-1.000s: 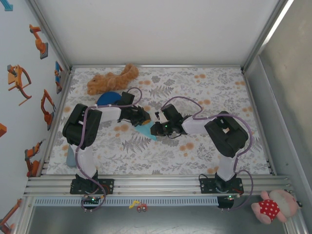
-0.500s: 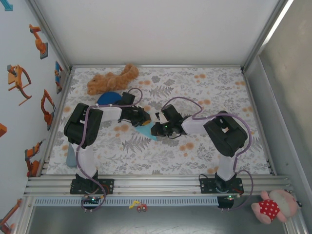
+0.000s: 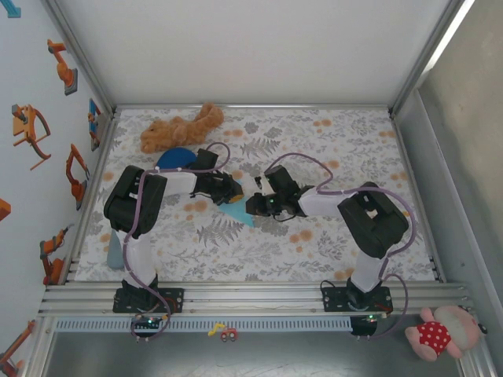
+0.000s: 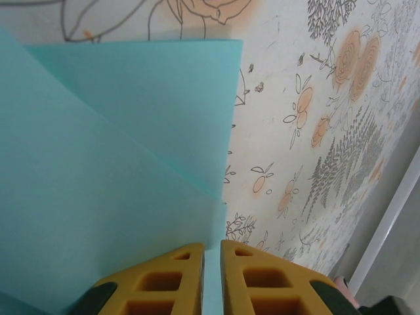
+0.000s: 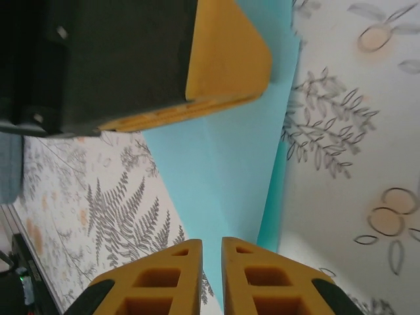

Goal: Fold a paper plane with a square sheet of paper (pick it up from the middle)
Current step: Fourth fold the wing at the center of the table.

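- You are mid-fold. The light cyan-blue sheet of thin paper already has a diagonal flap lapped over the layer beneath, as the left wrist view shows, but it is not yet a narrow dart.
- Your left end effector has its jaws drawn to a thin slit. The sheet runs into that slit, but I read it as not yet pinching the paper's edge.
- Your right end effector is just as narrow. In its wrist view the sheet leads straight between the fingers, but it is not pinching the paper either.
- The sheet sits mid-way across the floral-print worktop, between the two end effectors, which face each other closely. I cannot tell whether it touches the surface.
- An orange finger of the left end effector hangs just over the paper in the right wrist view.
- Next move, as I judge it: hold one side fast, carry the other across to lay the flap on the centre line, then press the crease. Thin paper may buckle or slip if both sides pull at once.
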You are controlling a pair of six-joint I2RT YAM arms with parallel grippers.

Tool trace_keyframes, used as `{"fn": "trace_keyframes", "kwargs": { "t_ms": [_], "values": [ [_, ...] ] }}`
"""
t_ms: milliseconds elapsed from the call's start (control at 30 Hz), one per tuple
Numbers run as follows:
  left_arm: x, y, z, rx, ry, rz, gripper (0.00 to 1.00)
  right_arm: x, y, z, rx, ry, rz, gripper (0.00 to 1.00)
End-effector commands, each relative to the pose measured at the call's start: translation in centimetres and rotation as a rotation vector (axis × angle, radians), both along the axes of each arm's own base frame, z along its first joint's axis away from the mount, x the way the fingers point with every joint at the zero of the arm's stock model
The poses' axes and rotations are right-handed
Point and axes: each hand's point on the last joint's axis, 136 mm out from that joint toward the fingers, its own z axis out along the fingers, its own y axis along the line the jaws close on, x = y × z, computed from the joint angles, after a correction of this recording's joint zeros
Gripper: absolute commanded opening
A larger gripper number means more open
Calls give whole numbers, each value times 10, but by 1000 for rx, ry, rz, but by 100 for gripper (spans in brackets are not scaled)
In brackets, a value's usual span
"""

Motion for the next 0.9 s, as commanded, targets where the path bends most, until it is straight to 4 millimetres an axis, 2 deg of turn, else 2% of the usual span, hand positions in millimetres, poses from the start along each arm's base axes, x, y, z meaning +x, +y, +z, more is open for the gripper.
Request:
{"fn": "trace_keyframes", "kwargs": {
  "t_ms": [0, 200, 400, 667, 867],
  "values": [
    [-6, 2, -10, 26, 25, -22, 16, 12, -12, 10, -6, -43, -82, 16],
    [-7, 2, -10, 27, 22, -23, 15, 15, -23, -1, -50, -25, -126, 20],
    [-6, 3, -8, 30, 17, -19, 13, 11, -13, -7, -24, 25, -79, 21],
    [-1, 0, 12, 6, -31, -19, 13, 6, -2, -11, 12, 74, -30, 22],
    [-2, 1, 11, 7, -24, -16, 12, 2, 1, -16, 22, 103, -10, 22]
  ]
}}
